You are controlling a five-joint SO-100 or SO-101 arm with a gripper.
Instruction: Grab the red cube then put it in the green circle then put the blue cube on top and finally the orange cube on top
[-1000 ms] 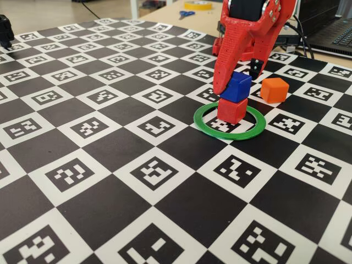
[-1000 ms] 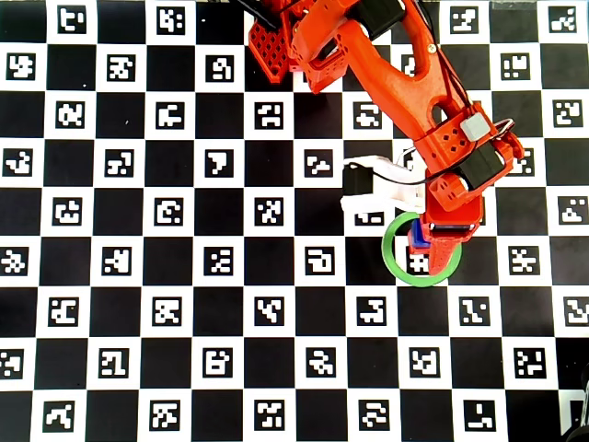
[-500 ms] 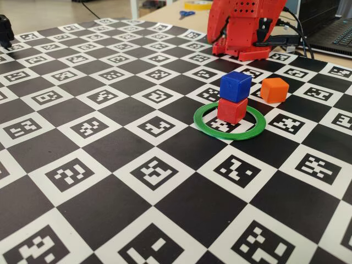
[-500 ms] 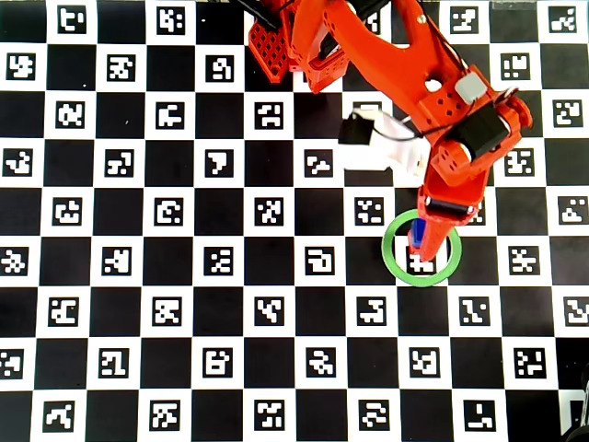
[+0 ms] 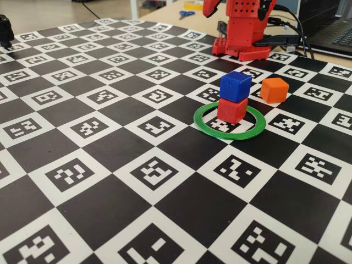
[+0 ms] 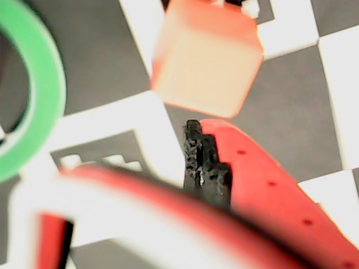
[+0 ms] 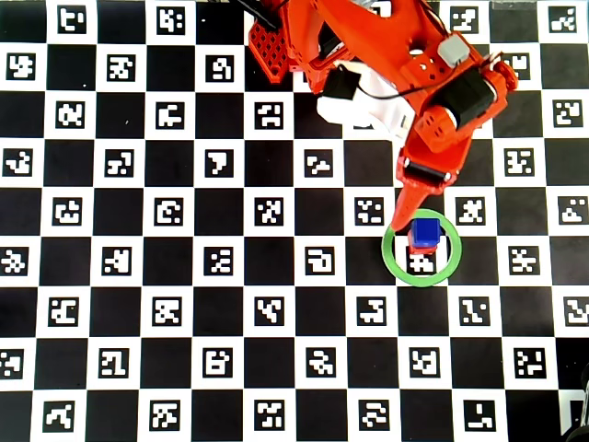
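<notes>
The blue cube (image 5: 235, 86) rests on the red cube (image 5: 231, 110) inside the green circle (image 5: 206, 125); nothing holds them. To their right on the board stands the orange cube (image 5: 274, 89), apart from the ring. In the overhead view my gripper (image 7: 403, 215) hangs raised above the ring's upper left rim (image 7: 390, 261), beside the blue cube (image 7: 425, 230), and my arm hides the orange cube. In the wrist view the orange cube (image 6: 206, 56) lies just beyond one fingertip (image 6: 247, 168), with the green circle (image 6: 40, 95) at left. The jaws look open and empty.
A checkerboard mat with printed markers (image 5: 110, 165) covers the table. The arm's red base (image 5: 245, 33) stands at the mat's far edge. Scissors (image 5: 186, 14) and cables (image 5: 297, 38) lie behind it, off the mat.
The gripper let go of the blue cube, rose and drew back toward the base. The blue cube stays on the red cube.
</notes>
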